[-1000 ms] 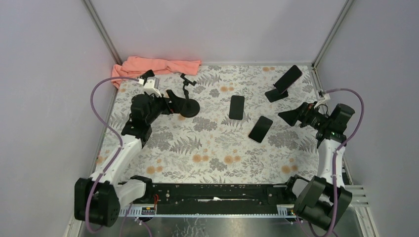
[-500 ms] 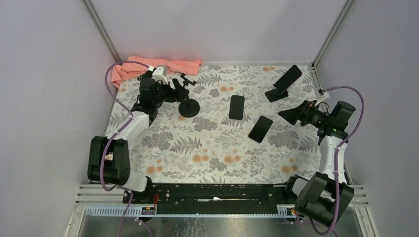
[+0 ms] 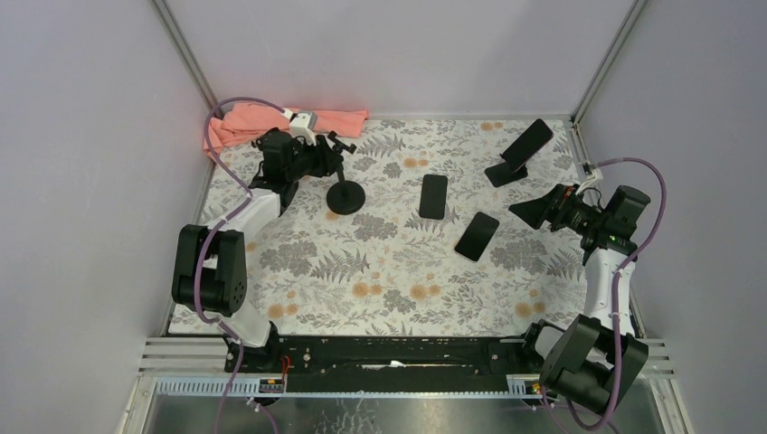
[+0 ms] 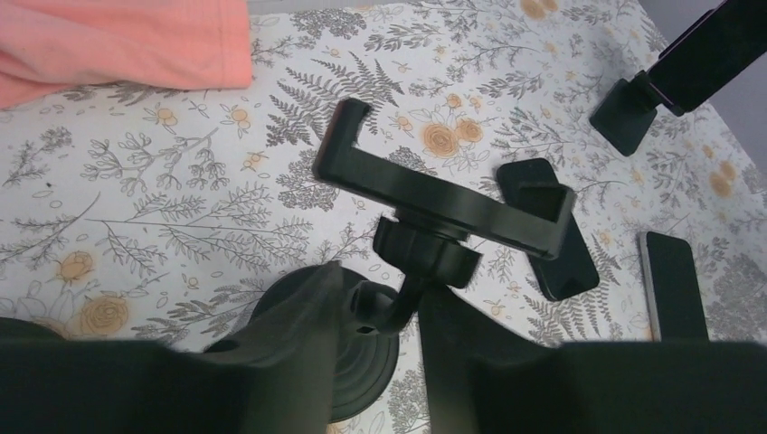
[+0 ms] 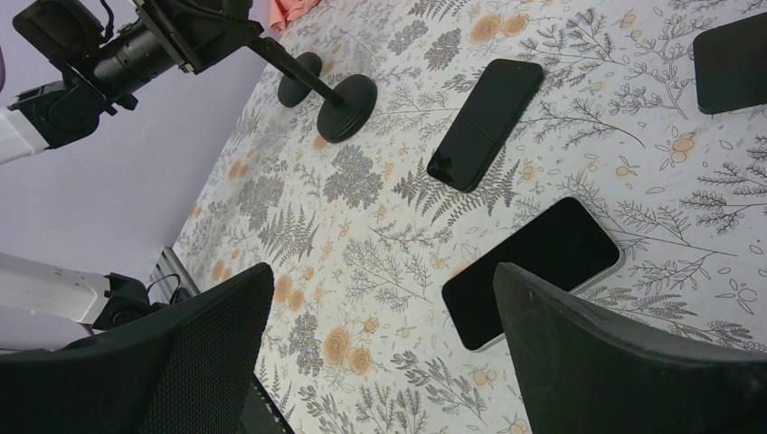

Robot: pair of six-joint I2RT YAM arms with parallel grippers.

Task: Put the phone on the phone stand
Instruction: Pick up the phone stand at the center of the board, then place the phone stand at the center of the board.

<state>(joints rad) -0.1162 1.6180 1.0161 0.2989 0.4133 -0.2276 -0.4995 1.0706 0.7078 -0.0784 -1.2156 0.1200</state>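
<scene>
Top external view: the floral counter carries everything, with a pink cloth bunched at its far left corner. My left end effector sits just in front of that cloth, its fingers drawn narrow around the neck of the phone stand, whose round base rests on the counter. My right end effector hangs over the right side, spread wide and holding nothing. A second stand at the far right props up a propped phone. Two more lie flat between my arms, well apart from the phone stand: the straight phone near the middle, and the slanted phone just right of it, nearer my right fingers.
</scene>
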